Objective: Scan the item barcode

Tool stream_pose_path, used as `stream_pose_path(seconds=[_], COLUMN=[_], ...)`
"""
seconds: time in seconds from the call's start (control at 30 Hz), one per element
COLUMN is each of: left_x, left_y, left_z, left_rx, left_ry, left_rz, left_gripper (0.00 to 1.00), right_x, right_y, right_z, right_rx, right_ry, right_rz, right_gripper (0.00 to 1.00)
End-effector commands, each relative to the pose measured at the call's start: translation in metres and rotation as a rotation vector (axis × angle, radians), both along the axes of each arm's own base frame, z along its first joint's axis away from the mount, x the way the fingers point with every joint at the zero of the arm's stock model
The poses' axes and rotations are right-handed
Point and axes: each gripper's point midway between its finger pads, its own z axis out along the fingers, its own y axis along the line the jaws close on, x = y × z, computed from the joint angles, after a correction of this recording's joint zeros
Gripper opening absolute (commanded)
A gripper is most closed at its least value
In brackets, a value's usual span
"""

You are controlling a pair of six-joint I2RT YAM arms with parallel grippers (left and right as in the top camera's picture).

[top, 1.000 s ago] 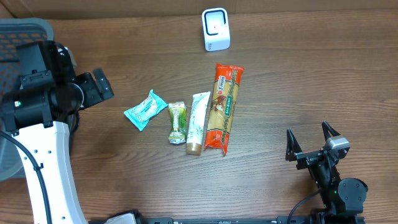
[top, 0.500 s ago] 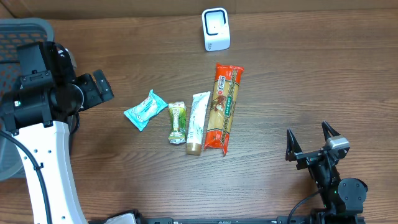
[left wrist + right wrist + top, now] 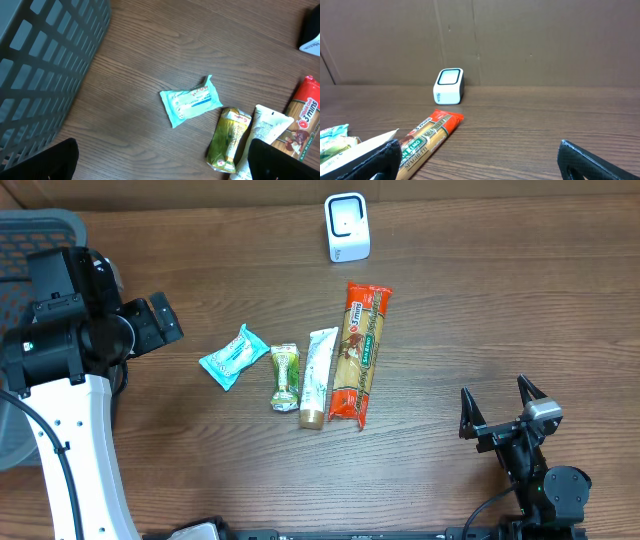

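Brown wooden surface (image 3: 500, 300), teal plastic sachet (image 3: 234, 356), green wrapped snack (image 3: 285, 377), white tube (image 3: 318, 377) and long orange spaghetti packet (image 3: 361, 353) laid side by side, white boxy scanner (image 3: 347, 227) set beyond them, grey slatted basket (image 3: 30, 230) at left, left pincer (image 3: 165, 320) and right pincer (image 3: 495, 392) both released, well apart from the packets
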Motion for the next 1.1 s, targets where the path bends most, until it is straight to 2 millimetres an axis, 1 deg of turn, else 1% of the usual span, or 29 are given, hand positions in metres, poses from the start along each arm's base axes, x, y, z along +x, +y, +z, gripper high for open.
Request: stream_pose_path(seconds=[0.0, 0.67, 0.73, 0.87, 0.97, 1.07], left_x=[0.001, 0.001, 0.001, 0.001, 0.001, 0.001], left_y=[0.0, 0.0, 0.0, 0.0, 0.0, 0.0], left_z=[0.007, 0.007, 0.007, 0.007, 0.007, 0.007], left_rx=[0.005, 0.005, 0.005, 0.005, 0.005, 0.005], left_ry=[-0.017, -0.017, -0.017, -0.017, -0.017, -0.017], left_rz=[-0.019, -0.019, -0.019, -0.019, -0.019, -0.019], left_gripper=[0.99, 0.99, 1.0, 1.0, 1.0, 0.99], right_x=[0.0, 0.0, -0.002, -0.008, -0.01, -0.01], right_y=[0.001, 0.0, 0.007, 0.024, 0.03, 0.033], right_z=[-0.002, -0.001, -0.001, 0.005, 0.006, 0.014], right_rx=[0.001, 0.002, 0.002, 0.0, 0.004, 0.006], right_ry=[-0.003, -0.005, -0.006, -0.031, -0.014, 0.005], right_rz=[0.002, -0.005, 0.038, 0.145, 0.183, 0.201], right_gripper=[1.0, 1.0, 1.0, 1.0, 1.0, 1.0])
